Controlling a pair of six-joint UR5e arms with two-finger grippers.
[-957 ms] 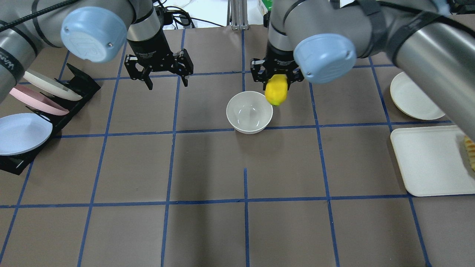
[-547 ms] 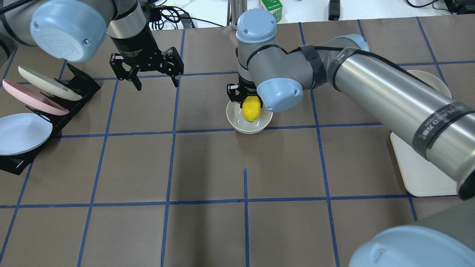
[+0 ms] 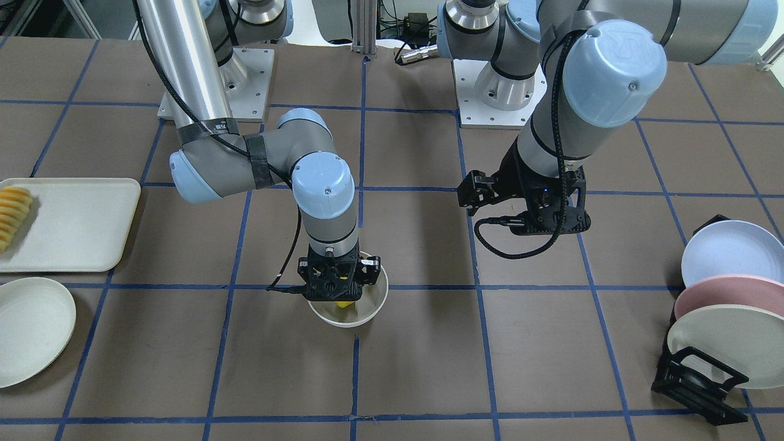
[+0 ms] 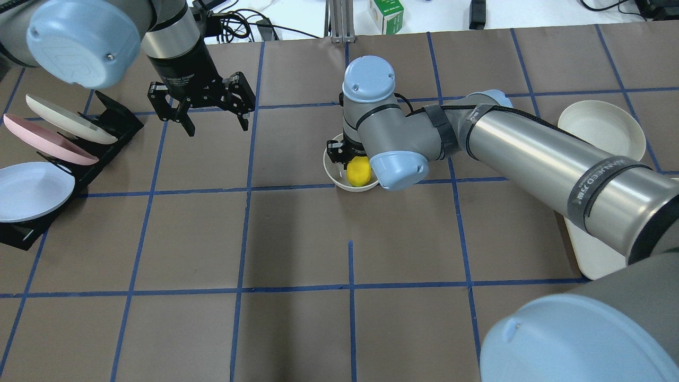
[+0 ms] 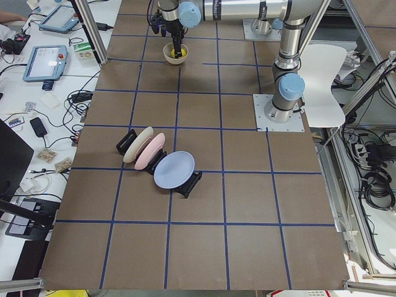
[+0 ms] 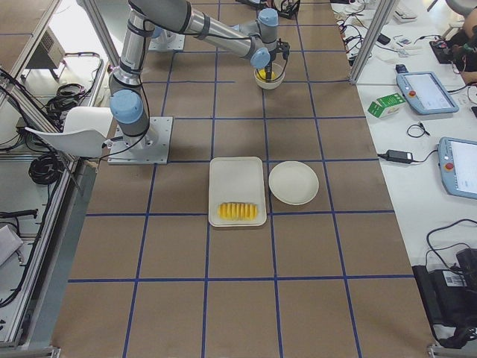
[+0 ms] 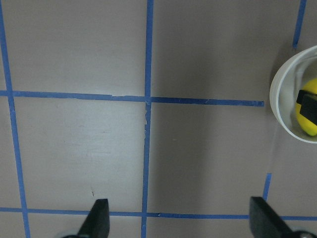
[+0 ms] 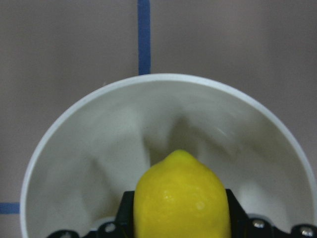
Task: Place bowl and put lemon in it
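Observation:
The off-white bowl (image 4: 331, 171) stands upright near the table's middle, also in the front view (image 3: 373, 309). My right gripper (image 3: 341, 298) reaches down into it, starting to open around the yellow lemon (image 4: 358, 172). In the right wrist view the lemon (image 8: 182, 198) sits between the fingers (image 8: 127, 210), low inside the bowl (image 8: 94, 148); I cannot tell whether it touches the bottom. My left gripper (image 4: 217, 127) is open and empty, hovering above the table well to the left of the bowl. Its wrist view shows the bowl (image 7: 281, 101) and lemon (image 7: 308, 119) at the right edge.
A black rack (image 4: 114, 124) with blue, pink and cream plates stands at the left edge. A flat off-white plate (image 4: 602, 130) and a white tray (image 3: 73, 223) with a ridged bread roll lie on the right side. A green carton (image 4: 386, 8) stands beyond the far edge.
My right gripper has carried the lemon from beside the bowl to over it and down inside it. My left gripper has drifted left, still open.

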